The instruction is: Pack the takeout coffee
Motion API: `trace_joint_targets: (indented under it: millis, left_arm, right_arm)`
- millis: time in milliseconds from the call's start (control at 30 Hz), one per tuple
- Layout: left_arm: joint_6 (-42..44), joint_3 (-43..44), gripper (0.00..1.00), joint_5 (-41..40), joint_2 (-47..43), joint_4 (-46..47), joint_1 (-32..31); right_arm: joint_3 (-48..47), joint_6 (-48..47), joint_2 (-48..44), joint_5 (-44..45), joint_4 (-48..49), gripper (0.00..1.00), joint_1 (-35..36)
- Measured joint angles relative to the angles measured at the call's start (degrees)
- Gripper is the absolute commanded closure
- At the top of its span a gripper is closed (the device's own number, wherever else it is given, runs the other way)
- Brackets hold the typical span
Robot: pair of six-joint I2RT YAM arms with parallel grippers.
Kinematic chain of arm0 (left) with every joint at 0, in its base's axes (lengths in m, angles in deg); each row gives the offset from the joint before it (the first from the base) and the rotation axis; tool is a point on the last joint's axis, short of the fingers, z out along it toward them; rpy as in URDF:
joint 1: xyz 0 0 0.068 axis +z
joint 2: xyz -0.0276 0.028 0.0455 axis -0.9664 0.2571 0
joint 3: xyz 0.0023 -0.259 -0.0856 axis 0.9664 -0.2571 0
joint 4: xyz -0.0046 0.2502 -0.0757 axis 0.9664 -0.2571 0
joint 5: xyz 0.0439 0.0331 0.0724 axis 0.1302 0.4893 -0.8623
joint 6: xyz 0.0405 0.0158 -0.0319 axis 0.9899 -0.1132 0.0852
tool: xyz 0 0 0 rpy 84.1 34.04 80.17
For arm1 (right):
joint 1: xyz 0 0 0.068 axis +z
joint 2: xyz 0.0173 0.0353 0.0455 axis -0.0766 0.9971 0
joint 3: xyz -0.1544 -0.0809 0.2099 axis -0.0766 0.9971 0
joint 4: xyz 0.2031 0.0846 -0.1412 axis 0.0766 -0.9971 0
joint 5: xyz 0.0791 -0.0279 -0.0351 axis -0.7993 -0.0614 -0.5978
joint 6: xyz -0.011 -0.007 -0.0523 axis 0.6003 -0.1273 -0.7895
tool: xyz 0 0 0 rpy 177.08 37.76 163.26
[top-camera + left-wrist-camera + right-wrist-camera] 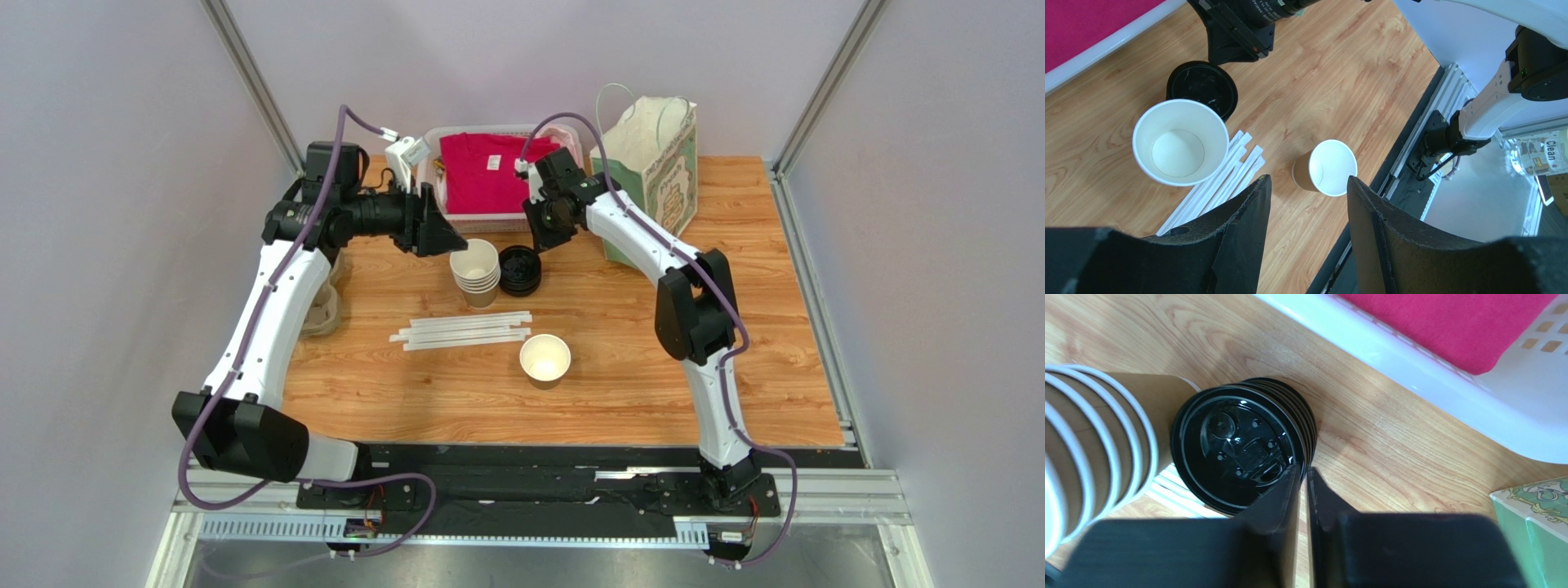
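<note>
- Lidless tan paper cup (545, 359), cream-white inside, stands upright mid-table (638, 368), near of both grippers and well apart from them.
- Left gripper (1308, 184) hovers above cup stack (476, 272), jaws half open, empty.
- Right gripper (1301, 478), jaws almost closed, sits at lid pile (1238, 444); grip unclear.

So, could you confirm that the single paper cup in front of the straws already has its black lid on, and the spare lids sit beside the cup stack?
Not quite: the single paper cup has no lid; the top external view shows its open cream inside. Otherwise yes: it stands in front of the straws, and the spare lids sit beside the cup stack.
</note>
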Motion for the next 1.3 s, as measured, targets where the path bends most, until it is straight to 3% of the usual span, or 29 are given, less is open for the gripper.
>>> trace_joint_targets:
  millis: [33,133,300,533,767,1000,1300]
  left_arm:
    - [0.0,0.0,0.43,0.0,0.1,0.0,0.0]
    - [0.0,0.0,0.43,0.1,0.3,0.0,0.0]
    - [0.0,0.0,0.43,0.1,0.5,0.0,0.0]
    - [0.0,0.1,0.43,0.2,0.9,0.0,0.0]
    - [0.0,0.1,0.43,0.2,1.0,0.0,0.0]
    - [0.0,0.1,0.43,0.4,1.1,0.0,0.0]
    - [-0.1,0.1,0.43,0.6,1.4,0.1,0.0]
  right_arm:
    - [-0.2,0.3,0.0,-0.3,-0.1,0.61,0.0]
    - [-0.5,0.6,0.0,-1.2,-0.1,0.53,-0.1]
    - [-0.6,0.5,0.0,-1.5,-0.4,0.56,-0.2]
    - [-2.8,0.3,1.3,-1.4,-0.8,0.67,-0.2]
    - [-3.1,0.1,3.4,-1.4,-0.8,0.65,-0.2]
    - [-3.1,-0.3,3.6,-1.1,-0.8,0.73,0.2]
    - [-3.5,-0.6,3.6,-0.2,-0.8,0.72,0.4]
